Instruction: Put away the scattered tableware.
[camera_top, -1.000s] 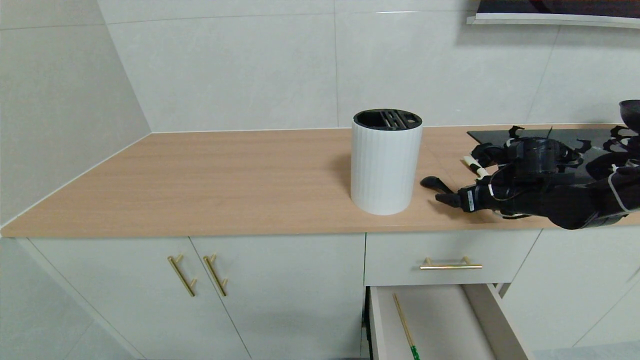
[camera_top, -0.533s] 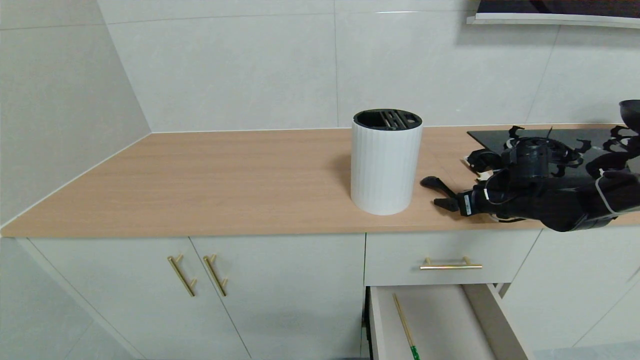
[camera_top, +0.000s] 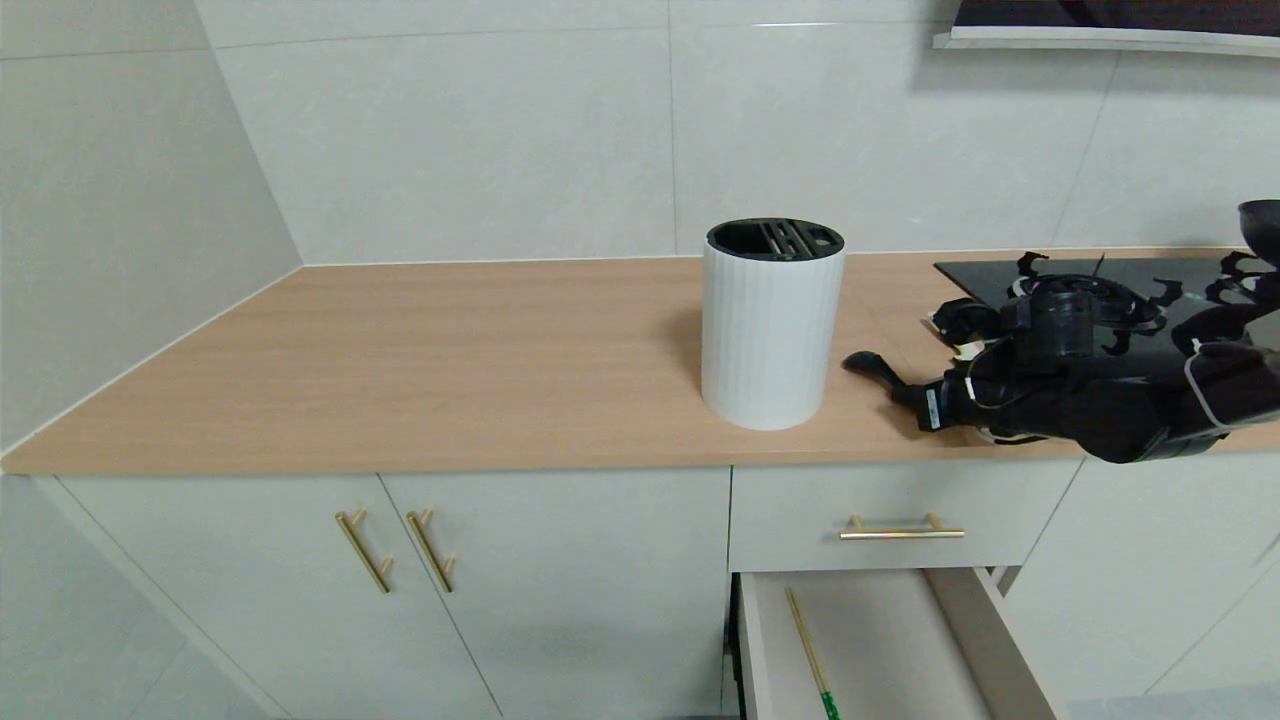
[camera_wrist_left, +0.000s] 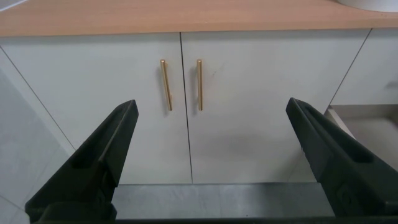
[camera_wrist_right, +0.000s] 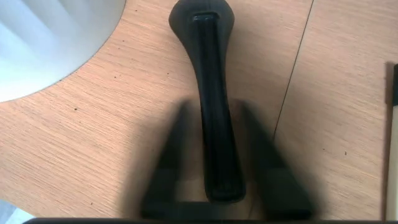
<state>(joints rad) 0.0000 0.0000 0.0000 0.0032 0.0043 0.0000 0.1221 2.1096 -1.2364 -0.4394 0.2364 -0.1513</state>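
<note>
Head view: a black spoon (camera_top: 868, 366) lies flat on the counter (camera_top: 450, 370), just right of the white holder (camera_top: 772, 330) and apart from it. The right gripper (camera_top: 905, 392) is down at counter level over the handle's far end. The whole spoon shows in the right wrist view. Below, a drawer (camera_top: 960, 600) stands open with 1 chopstick (camera_top: 808, 650) inside.

Left wrist view: the left gripper (camera_wrist_left: 210, 106) hangs released, jaws wide apart and holding nothing. It faces 2 cabinet doors (camera_wrist_left: 249, 124) below the counter edge.

Right wrist view: the right gripper (camera_wrist_right: 212, 106) sits astride the handle (camera_wrist_right: 205, 37), partway along its shaft. It is still closing and has not yet clamped. The spoon's bowl points toward the holder (camera_wrist_right: 50, 37).

The handle looks rigid, smooth and probably light, likely moulded plastic, so it may slip or twist in a loose pinch. The best hold seems to be across the narrow shaft just behind the flared bowl, which would stop it sliding out. If the bowl end is heavier, the piece may tip on lifting, so a firm, square grip matters. It lies low on the wood, leaving little room beneath it.
</note>
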